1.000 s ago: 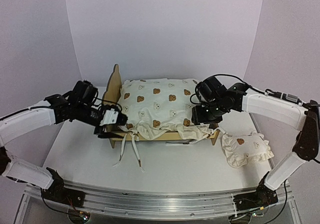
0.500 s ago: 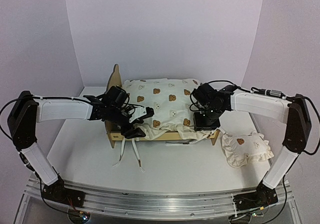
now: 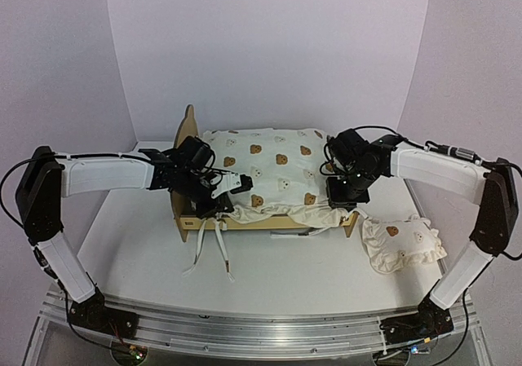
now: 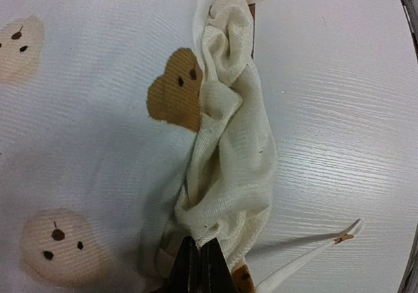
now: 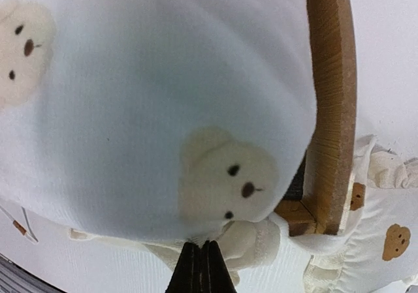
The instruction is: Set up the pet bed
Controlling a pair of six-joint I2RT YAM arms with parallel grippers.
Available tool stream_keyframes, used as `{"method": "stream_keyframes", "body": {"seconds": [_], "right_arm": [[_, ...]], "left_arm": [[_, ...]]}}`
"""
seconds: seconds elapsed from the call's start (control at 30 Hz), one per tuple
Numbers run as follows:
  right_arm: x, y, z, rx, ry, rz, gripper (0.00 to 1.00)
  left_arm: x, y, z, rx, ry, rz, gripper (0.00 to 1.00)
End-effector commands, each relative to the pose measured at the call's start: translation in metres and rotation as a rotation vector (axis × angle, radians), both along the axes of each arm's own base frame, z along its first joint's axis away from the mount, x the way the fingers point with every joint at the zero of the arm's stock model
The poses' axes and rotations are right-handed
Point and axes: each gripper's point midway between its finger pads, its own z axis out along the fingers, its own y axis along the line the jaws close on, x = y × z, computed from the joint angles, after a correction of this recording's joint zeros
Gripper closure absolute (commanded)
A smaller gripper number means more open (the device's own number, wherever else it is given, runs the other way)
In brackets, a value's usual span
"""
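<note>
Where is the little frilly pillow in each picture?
Top view: the pillow lies on the table, right of the bed.
Left wrist: not in it.
Right wrist: bottom right corner, beside the bed's wooden end.
Shared landmark: the bear-print cushion, seen in all three views.

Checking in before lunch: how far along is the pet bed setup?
Done: the cushion lies on the pet bed. In hand: left gripper and right gripper are shut on its bunched near edge, seemingly straightening it. Left: the ties hang loose, and the pillow lies on the table beside the bed.
</note>
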Motion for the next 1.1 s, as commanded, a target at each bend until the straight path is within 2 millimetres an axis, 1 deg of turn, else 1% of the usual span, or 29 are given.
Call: {"method": "stream_keyframes", "body": {"seconds": [0.0, 0.03, 0.1, 0.23, 0.3, 0.33, 0.37, 0.43, 0.5, 0.57, 0.67, 0.73, 0.8, 0.87, 0.9, 0.97, 1.03, 1.07], "right_arm": [[-0.010, -0.009, 0.021, 0.035, 0.003, 0.026, 1.00], [-0.013, -0.008, 0.022, 0.044, 0.013, 0.042, 1.00], [-0.020, -0.005, 0.023, 0.055, 0.044, 0.063, 1.00], [-0.033, -0.004, 0.022, 0.061, 0.116, 0.087, 1.00], [-0.035, -0.009, 0.025, 0.037, 0.122, 0.082, 1.00], [-0.034, -0.013, 0.029, 0.019, 0.114, 0.077, 1.00], [-0.032, -0.016, 0.035, 0.005, 0.099, 0.073, 1.00], [-0.024, -0.021, 0.052, -0.001, 0.044, 0.066, 1.00], [-0.017, -0.022, 0.067, 0.008, 0.000, 0.068, 1.00], [-0.013, -0.019, 0.074, 0.026, -0.014, 0.073, 1.00], [-0.015, -0.018, 0.070, 0.033, 0.005, 0.070, 1.00], [-0.014, -0.026, 0.071, 0.013, -0.009, 0.044, 1.00], [-0.011, -0.033, 0.075, 0.008, -0.029, 0.021, 1.00], [-0.009, -0.035, 0.078, 0.018, -0.035, 0.013, 1.00], [-0.009, -0.033, 0.077, 0.028, -0.027, 0.019, 1.00], [-0.015, -0.026, 0.066, 0.056, 0.021, 0.040, 1.00], [-0.024, -0.022, 0.047, 0.066, 0.094, 0.046, 1.00], [-0.027, -0.021, 0.038, 0.068, 0.123, 0.046, 0.97]], "left_arm": [[-0.022, 0.009, 0.045, -0.039, 0.019, -0.093, 1.00], [-0.029, 0.011, 0.048, -0.047, 0.022, -0.125, 1.00], [-0.043, 0.018, 0.043, -0.037, 0.041, -0.162, 1.00], [-0.057, 0.026, 0.033, -0.014, 0.091, -0.187, 1.00], [-0.059, 0.028, 0.035, -0.026, 0.110, -0.195, 1.00], [-0.057, 0.029, 0.040, -0.050, 0.123, -0.185, 1.00], [-0.051, 0.030, 0.049, -0.092, 0.132, -0.167, 1.00], [-0.035, 0.034, 0.067, -0.169, 0.150, -0.122, 1.00], [-0.028, 0.035, 0.072, -0.172, 0.119, -0.122, 1.00], [-0.025, 0.035, 0.077, -0.180, 0.090, -0.120, 1.00], [-0.024, 0.036, 0.081, -0.194, 0.084, -0.117, 1.00], [-0.021, 0.039, 0.087, -0.221, 0.089, -0.098, 1.00], [-0.020, 0.041, 0.094, -0.241, 0.081, -0.095, 1.00], [-0.020, 0.041, 0.097, -0.251, 0.064, -0.101, 1.00], [-0.020, 0.041, 0.096, -0.253, 0.059, -0.107, 1.00], [-0.025, 0.042, 0.087, -0.238, 0.058, -0.136, 1.00], [-0.034, 0.043, 0.072, -0.215, 0.068, -0.163, 1.00], [-0.038, 0.043, 0.065, -0.205, 0.075, -0.171, 1.00]]}}
